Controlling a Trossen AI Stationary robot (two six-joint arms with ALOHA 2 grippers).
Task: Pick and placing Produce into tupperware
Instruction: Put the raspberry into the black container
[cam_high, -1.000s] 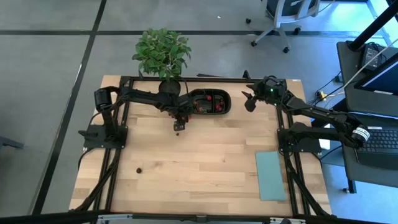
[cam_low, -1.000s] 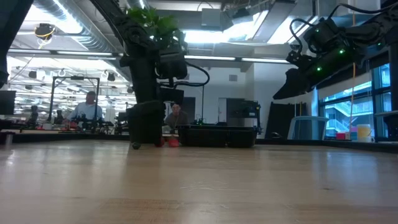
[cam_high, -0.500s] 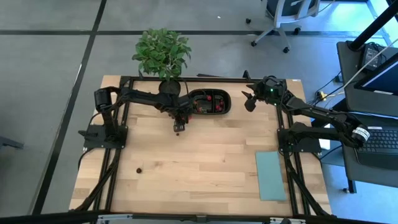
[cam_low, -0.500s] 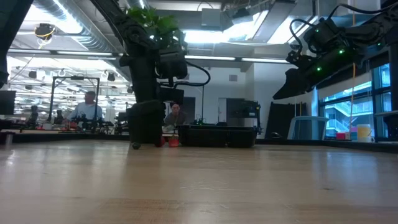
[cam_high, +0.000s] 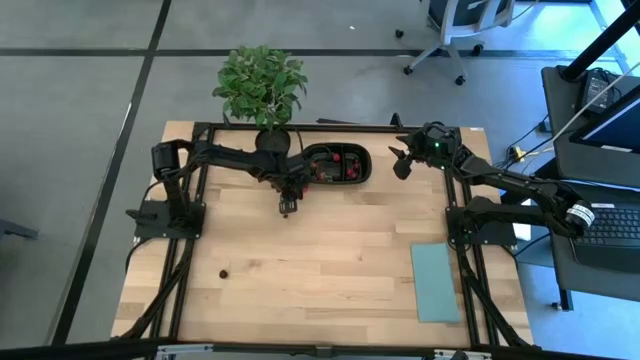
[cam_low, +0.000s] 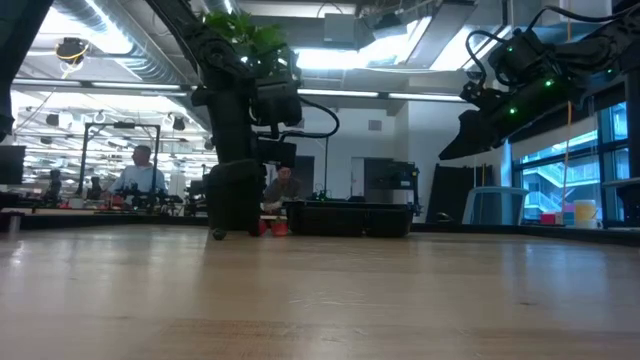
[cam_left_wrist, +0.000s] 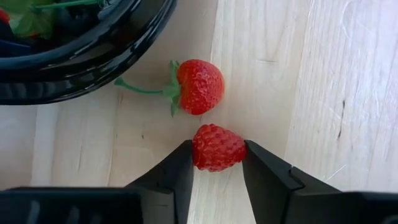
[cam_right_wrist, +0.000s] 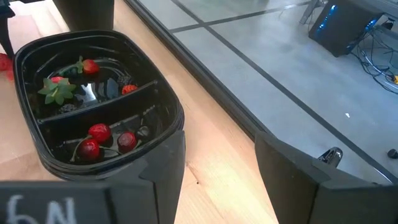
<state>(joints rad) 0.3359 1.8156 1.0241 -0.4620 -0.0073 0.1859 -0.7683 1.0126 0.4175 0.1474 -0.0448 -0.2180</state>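
Observation:
The black two-compartment tupperware (cam_high: 340, 165) stands at the table's far middle and holds several red berries and a green leaf (cam_right_wrist: 57, 91). Just in front of it two red berries lie on the wood. One has a green stem (cam_left_wrist: 199, 87); the other (cam_left_wrist: 217, 148) sits between the fingers of my left gripper (cam_high: 286, 205), which is shut on it. My right gripper (cam_high: 398, 160) hovers open to the right of the tupperware, above the table. A dark berry (cam_high: 222, 272) lies alone near the left front. My left gripper pinches the stemless red berry by its two opposite sides (cam_left_wrist: 198, 152) between its two fingertips (cam_left_wrist: 181, 163). The fingers come steeply from above, pointing down. The berry rests on the table beside the stemmed one.
A potted green plant (cam_high: 260, 85) stands behind the table's far edge, next to the tupperware. A pale teal rectangle (cam_high: 435, 282) lies at the right front. Bare wood stretches across the middle and front. People sit in the room beyond the table.
My left gripper has stayed in place over the berry while its fingers have drawn in onto it. My right arm has kept still.

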